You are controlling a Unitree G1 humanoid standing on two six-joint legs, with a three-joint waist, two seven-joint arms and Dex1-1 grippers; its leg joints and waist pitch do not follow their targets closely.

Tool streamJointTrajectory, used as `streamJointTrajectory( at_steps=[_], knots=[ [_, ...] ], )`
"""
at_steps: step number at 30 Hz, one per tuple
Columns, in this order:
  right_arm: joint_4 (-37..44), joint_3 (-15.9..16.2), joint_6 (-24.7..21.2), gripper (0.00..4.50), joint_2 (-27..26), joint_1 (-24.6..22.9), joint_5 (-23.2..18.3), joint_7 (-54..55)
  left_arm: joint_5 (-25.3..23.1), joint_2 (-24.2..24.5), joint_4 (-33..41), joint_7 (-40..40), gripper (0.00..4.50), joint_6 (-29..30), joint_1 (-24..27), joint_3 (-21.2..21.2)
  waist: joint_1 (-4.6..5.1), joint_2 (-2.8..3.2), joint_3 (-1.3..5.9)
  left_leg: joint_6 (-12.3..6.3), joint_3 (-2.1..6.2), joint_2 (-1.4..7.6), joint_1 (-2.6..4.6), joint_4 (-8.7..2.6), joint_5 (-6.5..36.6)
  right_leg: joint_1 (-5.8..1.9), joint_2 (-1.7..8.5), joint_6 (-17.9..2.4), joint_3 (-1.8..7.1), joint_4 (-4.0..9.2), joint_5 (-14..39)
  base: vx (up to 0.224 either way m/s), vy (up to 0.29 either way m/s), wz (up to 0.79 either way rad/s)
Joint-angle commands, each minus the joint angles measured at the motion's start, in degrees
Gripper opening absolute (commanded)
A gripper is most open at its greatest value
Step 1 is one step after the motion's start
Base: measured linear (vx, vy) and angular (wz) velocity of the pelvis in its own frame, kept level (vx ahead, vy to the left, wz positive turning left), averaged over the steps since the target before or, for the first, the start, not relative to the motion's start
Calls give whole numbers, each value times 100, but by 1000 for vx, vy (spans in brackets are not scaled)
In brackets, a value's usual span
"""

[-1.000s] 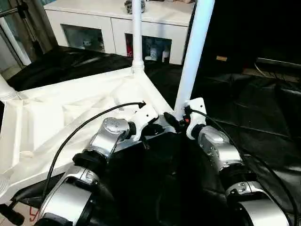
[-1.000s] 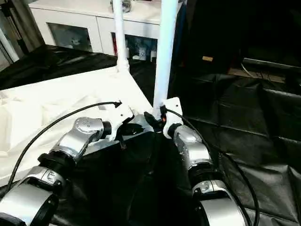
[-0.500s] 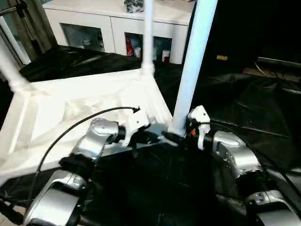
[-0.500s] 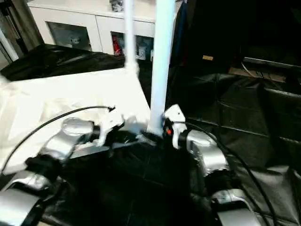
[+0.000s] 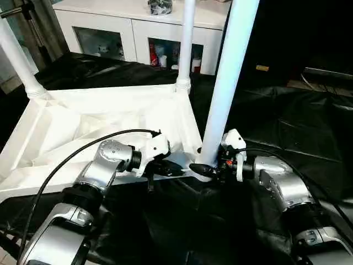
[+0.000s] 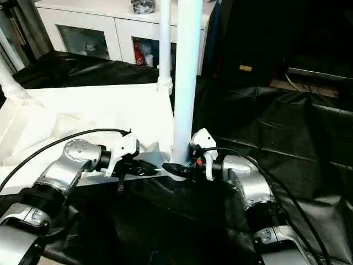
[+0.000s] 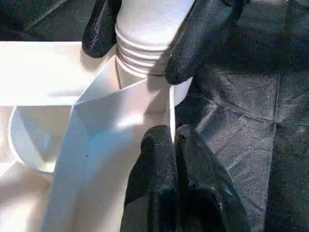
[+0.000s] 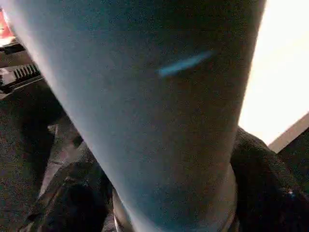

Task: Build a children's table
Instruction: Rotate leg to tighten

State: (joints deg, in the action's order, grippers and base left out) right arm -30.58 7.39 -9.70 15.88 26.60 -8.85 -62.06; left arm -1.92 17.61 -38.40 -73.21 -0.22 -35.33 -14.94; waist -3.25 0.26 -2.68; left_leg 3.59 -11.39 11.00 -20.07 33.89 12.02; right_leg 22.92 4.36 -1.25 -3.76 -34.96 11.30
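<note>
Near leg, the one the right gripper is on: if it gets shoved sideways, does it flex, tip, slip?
The near leg looks like a rigid smooth tube, so it will probably lever rather than flex. It stands tall above its corner socket, so it likely wobbles. The right gripper straddles its glossy base and may slip.

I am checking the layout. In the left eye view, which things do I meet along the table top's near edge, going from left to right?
Table top → left gripper, shut on the table top's rim → near leg, upright in its corner socket → right gripper, fingers around that leg's base → black sheet.
</note>
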Motion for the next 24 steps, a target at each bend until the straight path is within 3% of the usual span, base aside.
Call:
streamJointTrajectory(
  at_steps=[1,7,15,18,19,20,22,24],
  knots=[
    [38,266,-137,285,-67,-101,12,-138,132,-79,152,-102,0,-38,77,-89,-9,-22,322,-357,106,286,14,-397,769,-292,429,-1457,296,388,707,0,0,0],
    [39,158,-159,281,-237,-193,-40,124,86,-257,45,276,0,-4,-4,-47,-5,-22,311,-332,105,282,11,-400,819,-286,432,-1445,299,404,767,0,0,0],
    [-848,-270,-120,280,-1045,103,273,2272,-202,-886,-522,1735,0,200,-488,115,65,-30,268,-34,140,243,62,-441,1218,-224,448,-1093,304,553,2011,0,0,0],
    [-1051,-348,-105,280,-1264,231,321,2775,-228,-1064,-619,2024,0,265,-602,133,101,-34,276,-27,148,245,45,-447,1220,-230,448,-1040,310,552,1955,0,0,0],
    [-1237,-383,-24,280,-1442,370,416,3237,-244,-1208,-665,2225,0,314,-675,135,100,-5,293,-62,154,243,32,-441,1118,-248,444,-1065,308,528,1759,0,0,0],
    [-1288,-367,36,280,-1497,417,442,3283,-249,-1251,-662,2261,0,333,-687,124,131,0,281,-55,144,240,34,-445,1133,-223,432,-1111,307,530,1693,0,0,0],
    [-1309,-300,163,280,-1561,468,457,3153,-250,-1297,-633,2244,0,338,-682,96,124,-6,302,-99,141,239,25,-426,1064,-253,444,-1150,308,519,1499,0,0,0],
    [-1316,-255,255,350,-1591,495,463,3057,-259,-1319,-625,2188,0,312,-670,87,127,-9,305,-193,139,240,7,-424,1006,-269,432,-1226,302,489,1264,0,0,0]
  ],
)
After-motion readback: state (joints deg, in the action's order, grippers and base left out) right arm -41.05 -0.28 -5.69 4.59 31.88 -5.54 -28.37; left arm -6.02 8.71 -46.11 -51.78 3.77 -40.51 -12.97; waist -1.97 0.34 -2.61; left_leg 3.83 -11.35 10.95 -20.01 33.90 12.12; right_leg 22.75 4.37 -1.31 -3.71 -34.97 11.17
